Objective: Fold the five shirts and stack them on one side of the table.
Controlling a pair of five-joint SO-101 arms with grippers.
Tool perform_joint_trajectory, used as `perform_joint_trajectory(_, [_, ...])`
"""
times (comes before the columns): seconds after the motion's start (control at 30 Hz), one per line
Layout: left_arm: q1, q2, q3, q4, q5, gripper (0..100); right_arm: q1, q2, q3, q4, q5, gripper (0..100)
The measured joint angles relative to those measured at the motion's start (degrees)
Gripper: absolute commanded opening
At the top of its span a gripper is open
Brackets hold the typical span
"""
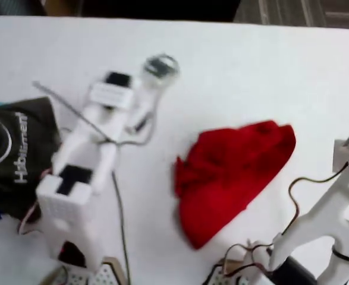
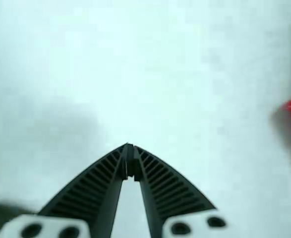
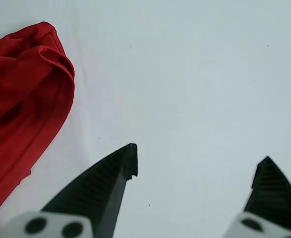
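One red shirt (image 1: 233, 172) and one dark shirt (image 1: 19, 160), perhaps folded, lie apart.

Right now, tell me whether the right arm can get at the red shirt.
Probably yes. The right gripper hangs open over the table, with the red shirt lying close beside it and nothing between them.

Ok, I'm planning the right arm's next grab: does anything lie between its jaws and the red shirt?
Nothing visible does. The right arm's jaws stand open over the bare table, and the red shirt lies crumpled off to one side of them, with only white surface in between.
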Motion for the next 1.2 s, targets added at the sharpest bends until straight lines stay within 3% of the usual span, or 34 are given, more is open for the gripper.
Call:
perform_joint_trajectory(0.07, [-0.2,0.0,-2.5,3.5,-2.5,6,0.0,0.0,0.0,0.0,0.0,36.9])
perform_joint_trajectory(0.27, [4.9,0.3,-4.4,10.7,-5.1,32,-1.8,0.0,0.0,0.0,0.0,36.9])
perform_joint_trajectory(0.57, [20.7,0.5,-4.7,12.6,-0.1,27,-2.9,0.0,0.0,0.0,0.2,36.9])
perform_joint_trajectory(0.73, [29.7,0.5,-2.9,8.9,4.6,27,-2.8,0.0,0.0,0.0,0.0,36.9])
perform_joint_trajectory(1.1, [29.7,0.5,11.1,-3.8,5.2,26,-2.8,0.0,0.0,0.0,0.1,36.9])
perform_joint_trajectory(1.2, [28.1,0.5,13.4,-5.4,2.6,10,-2.8,0.0,0.0,0.0,0.1,36.9])
